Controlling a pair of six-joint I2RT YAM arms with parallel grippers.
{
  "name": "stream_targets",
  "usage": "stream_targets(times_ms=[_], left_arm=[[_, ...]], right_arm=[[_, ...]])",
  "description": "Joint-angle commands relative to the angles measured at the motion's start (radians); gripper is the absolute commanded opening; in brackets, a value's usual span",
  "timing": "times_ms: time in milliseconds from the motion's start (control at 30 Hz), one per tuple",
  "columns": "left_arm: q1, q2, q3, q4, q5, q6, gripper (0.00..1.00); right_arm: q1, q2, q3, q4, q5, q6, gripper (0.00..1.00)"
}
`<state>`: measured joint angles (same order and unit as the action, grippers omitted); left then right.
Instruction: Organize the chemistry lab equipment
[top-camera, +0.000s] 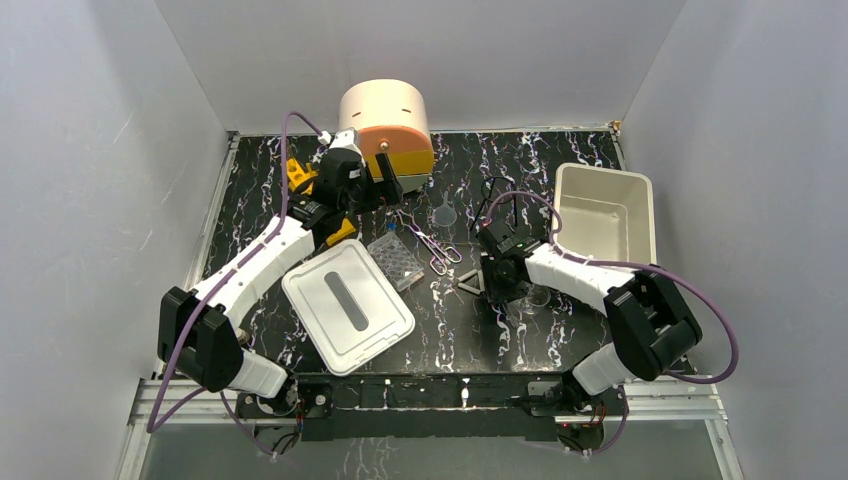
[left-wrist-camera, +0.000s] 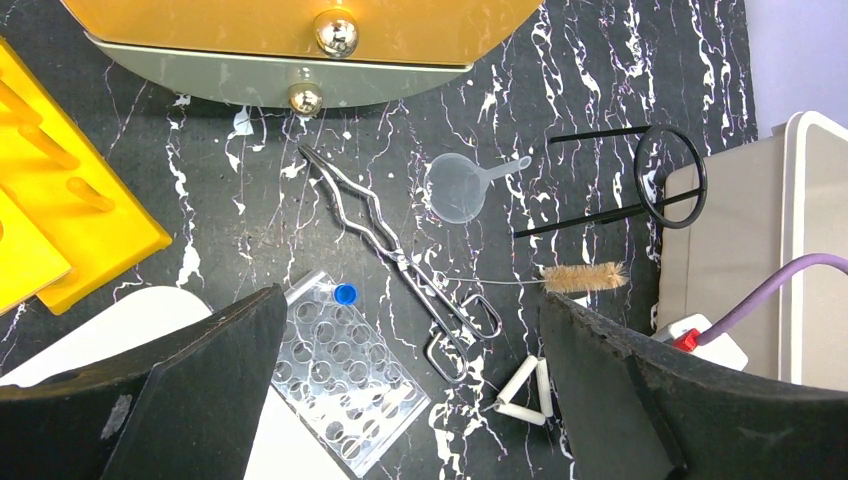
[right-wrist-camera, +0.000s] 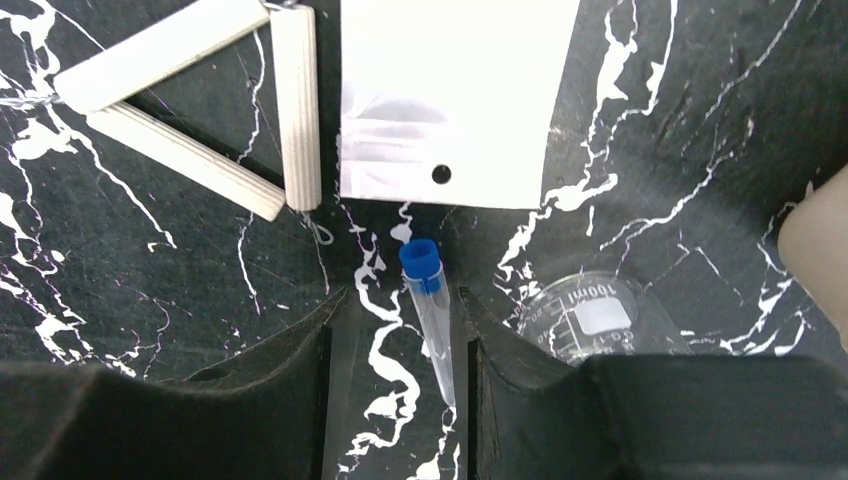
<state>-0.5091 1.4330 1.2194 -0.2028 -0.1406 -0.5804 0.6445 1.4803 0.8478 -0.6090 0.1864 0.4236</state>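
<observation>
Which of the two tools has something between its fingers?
The right tool: a blue-capped tube lies on the table between its fingers. The left tool is spread wide above the table, holding nothing.

Left of the metal tongs (left-wrist-camera: 400, 265), a strip of bare counter (left-wrist-camera: 250, 230) runs open as far as the yellow rack (left-wrist-camera: 70, 200). Beyond the tongs, the drawer unit (left-wrist-camera: 300, 50) walls off the way. To their right, a clear funnel (left-wrist-camera: 458, 188), the small brush (left-wrist-camera: 584, 277) and the black tripod stand clutter the approach to the white bin (left-wrist-camera: 740, 230). By the tongs' handles, the clear well plate (left-wrist-camera: 345, 375) and the white triangle (left-wrist-camera: 527, 393) leave only narrow gaps.
</observation>
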Motion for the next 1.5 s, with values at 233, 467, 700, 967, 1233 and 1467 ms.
stream_targets(times_ms=[233, 467, 700, 967, 1233, 1467], left_arm=[[0.011, -0.072, 0.026, -0.026, 0.015, -0.001, 0.98], [0.013, -0.104, 0.008, -0.048, 0.029, -0.023, 0.98], [0.014, -0.171, -0.049, -0.058, 0.159, -0.111, 0.98], [0.003, -0.198, -0.014, -0.05, 0.414, -0.154, 0.97], [-0.035, -0.147, -0.082, 0.06, 0.621, -0.157, 0.89], [-0.087, -0.062, -0.112, 0.184, 0.708, -0.206, 0.79]], right_arm=[[-0.003, 0.036, -0.025, 0.107, 0.01, -0.059, 0.36], [-0.003, 0.046, -0.023, 0.104, 0.041, -0.074, 0.25], [-0.003, -0.025, 0.085, 0.059, -0.023, -0.052, 0.22], [-0.003, -0.089, 0.289, 0.098, -0.15, 0.006, 0.22], [-0.007, -0.07, 0.497, 0.19, -0.245, 0.101, 0.23], [-0.022, -0.074, 0.539, 0.285, -0.326, 0.214, 0.23]])
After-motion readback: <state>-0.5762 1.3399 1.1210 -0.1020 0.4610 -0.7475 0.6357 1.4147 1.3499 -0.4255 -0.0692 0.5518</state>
